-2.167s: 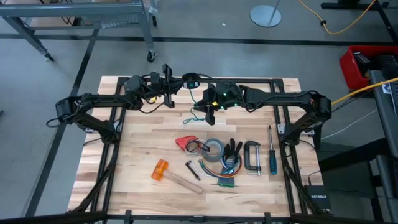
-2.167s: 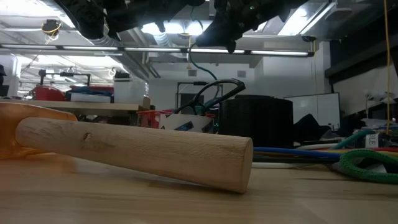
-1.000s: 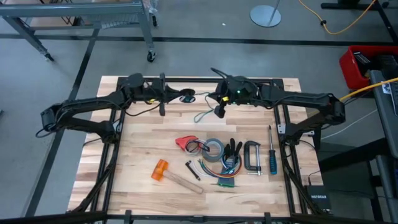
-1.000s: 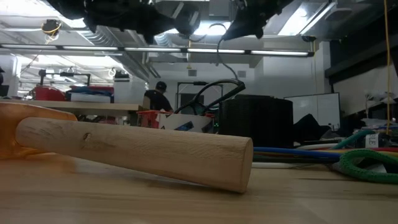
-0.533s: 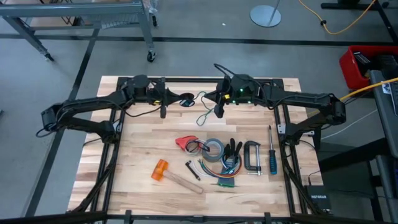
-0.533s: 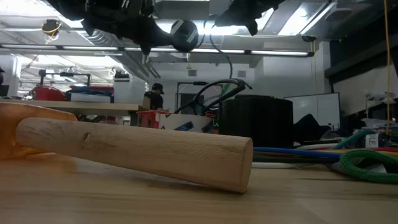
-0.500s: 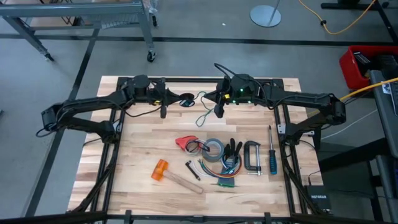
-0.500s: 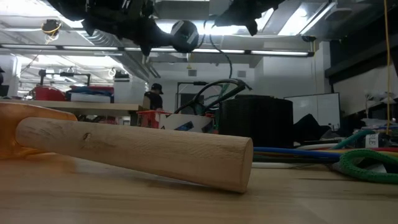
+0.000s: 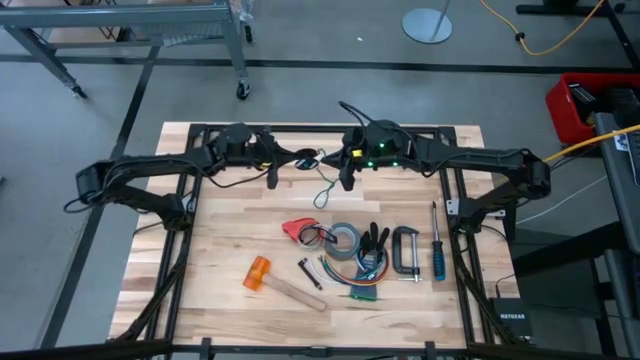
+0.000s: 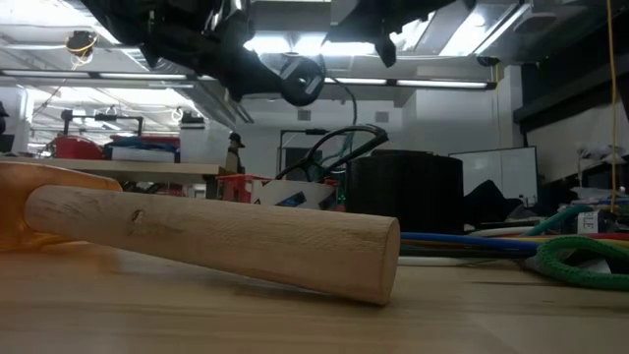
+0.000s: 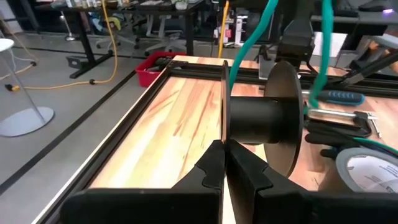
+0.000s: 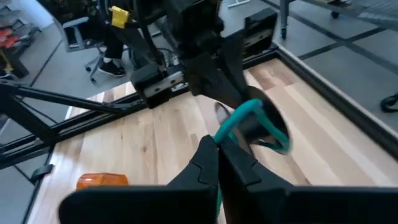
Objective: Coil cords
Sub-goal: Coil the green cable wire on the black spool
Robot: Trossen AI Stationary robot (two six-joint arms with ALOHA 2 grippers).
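Cord (image 12: 250,121), teal-green, is held above the table's far edge, pinched in the clenched right gripper (image 12: 217,144) and led onto a black spool (image 11: 266,118) whose flange is clamped by the closed left gripper (image 11: 224,146). If tension is lost, turns are likely to slip off the flange; the slack loop (image 9: 322,190) hanging beneath could be snagged on the tools below.

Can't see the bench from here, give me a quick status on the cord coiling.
Left pincer shut on black spool. Right pincer shut on teal cord, feeding onto spool above table's far edge. Nothing in the way.
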